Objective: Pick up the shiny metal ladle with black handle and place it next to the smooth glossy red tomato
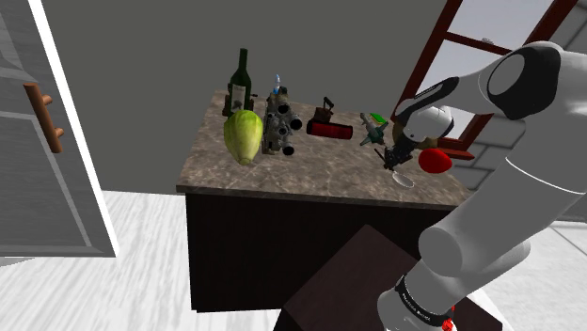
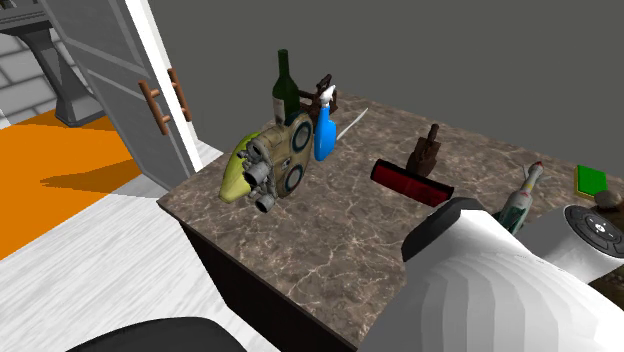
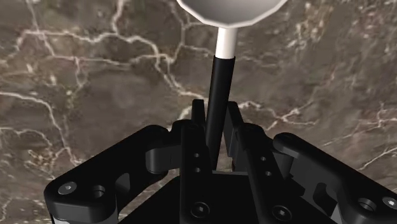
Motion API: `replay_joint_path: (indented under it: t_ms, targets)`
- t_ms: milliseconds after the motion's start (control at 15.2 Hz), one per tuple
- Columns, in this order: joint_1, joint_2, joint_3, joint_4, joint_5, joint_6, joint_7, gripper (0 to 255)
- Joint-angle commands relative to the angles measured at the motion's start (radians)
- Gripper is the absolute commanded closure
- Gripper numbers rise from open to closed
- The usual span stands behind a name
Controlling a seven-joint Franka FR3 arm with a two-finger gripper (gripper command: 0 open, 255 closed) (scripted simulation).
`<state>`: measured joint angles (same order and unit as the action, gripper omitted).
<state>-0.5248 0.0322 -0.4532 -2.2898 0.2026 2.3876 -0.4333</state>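
From the shoulder view, the surface (image 1: 282, 171) is a slab of brown stone veined in white, set on a dark cabinet. Near its front edge at the view's right, the black gripper (image 1: 395, 155) points down with the ladle (image 1: 404, 179) in it. The round, pale metal bowl is low at the stone, though I cannot tell whether it touches. The tomato (image 1: 434, 161), smooth and bright red, sits just beside the bowl on the view's right. Farther left stand a dark green wine bottle (image 1: 241, 83) with a pale label too small to read, a ribbed yellow-green lettuce (image 1: 244, 136) and a knobbly grey camera (image 1: 278, 127) with round lenses. A flat red box (image 1: 330, 129) lies to the left of the gripper.

In the second exterior view, the lettuce, camera and bottle cluster at the far corner beside a glossy blue spray bottle (image 2: 324, 135). The arm's white shell fills the lower right. A grey panelled door (image 2: 110, 60) with wooden handles stands at the left above an orange floor patch (image 2: 80, 170).

In the wrist view, the fingers (image 3: 198, 121) are clamped on the ladle's slim, round black handle, one on each side. The handle runs straight out from them to a short silver neck and the faceted grey bowl, over veined stone.
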Motion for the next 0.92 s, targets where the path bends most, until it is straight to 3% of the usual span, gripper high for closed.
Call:
replay_joint_path:
  t_ms: [0,66,132,462,726,858]
  targets:
    - [0.000,0.000,0.000,0.000,0.000,0.000,0.000,255]
    - [0.000,0.000,0.000,0.000,0.000,0.000,0.000,255]
    - [0.000,0.000,0.000,0.000,0.000,0.000,0.000,0]
    - [0.000,0.000,0.000,0.000,0.000,0.000,0.000,0]
    - [-0.005,-0.092,-0.006,0.039,-0.073,-0.117,0.051,0]
    - [-0.006,-0.092,-0.006,0.039,-0.074,-0.117,0.051,0]
